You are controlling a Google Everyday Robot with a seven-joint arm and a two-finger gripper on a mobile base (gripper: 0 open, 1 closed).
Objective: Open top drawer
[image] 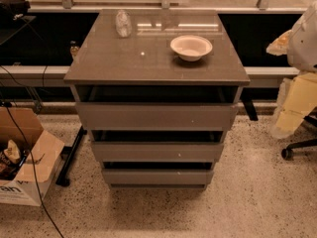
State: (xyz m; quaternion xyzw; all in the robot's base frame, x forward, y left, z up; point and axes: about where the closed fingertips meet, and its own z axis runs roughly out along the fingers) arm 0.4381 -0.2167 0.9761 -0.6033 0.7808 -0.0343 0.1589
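Top drawer [156,116] lies under the bowl [191,47]; the gripper [290,118] hangs right of the drawer, not touching it, open.

bowl [191,47] right, bag [123,23] back left on cabinet top [148,61], top drawer [156,116] over 2 lower drawers [157,151], gripper at right edge

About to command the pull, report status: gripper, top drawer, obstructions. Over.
Gripper in view at right. Top drawer looks shut, no interior showing. Bowl on cabinet top, not blocking the front.
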